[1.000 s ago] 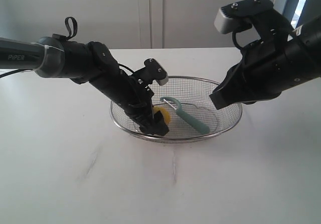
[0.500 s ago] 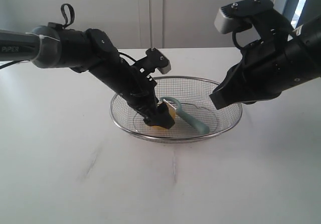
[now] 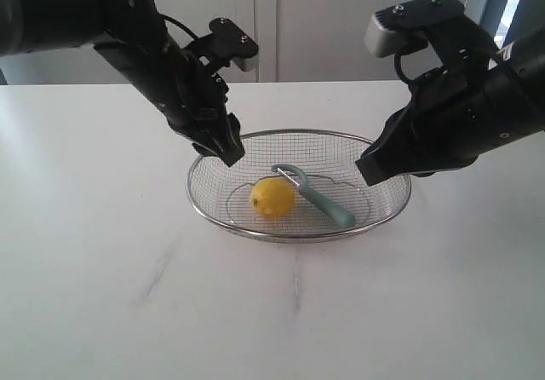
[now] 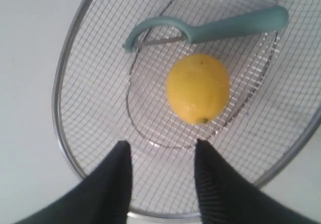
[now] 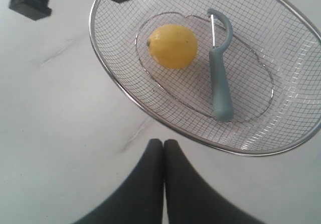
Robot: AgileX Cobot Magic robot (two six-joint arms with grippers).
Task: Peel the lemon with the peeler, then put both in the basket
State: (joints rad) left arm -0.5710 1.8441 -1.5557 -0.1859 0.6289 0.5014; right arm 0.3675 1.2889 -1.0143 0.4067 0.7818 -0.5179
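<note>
The lemon (image 3: 272, 198) lies in the middle of the basket (image 3: 300, 237), on the wire bottom. The peeler (image 3: 315, 197) lies in the basket too, close beside the lemon but not quite touching it, with its hooked head up by the lemon and its green handle pointing toward the right arm's side. The basket sits on the white worktop (image 3: 128, 295). The left claw (image 4: 160, 148) hangs in the air over the basket's rim on its own side. Its two fingers are partly apart and there is nothing between them, so it holds nothing. The right claw (image 5: 163, 143) hangs over the worktop just outside the basket's other side. Its fingers are pressed tight together and it holds nothing either. Both things are in the basket, so I think this is the very end of the job, the putting-in part. The lemon's skin looks yellow and smooth all over on the sides I can see, so I can't tell if any peel came off. If the job is done, the next move is easy: both arms only need to pull up and away, and the left one should take care not to bump the rim or tip the basket
</note>
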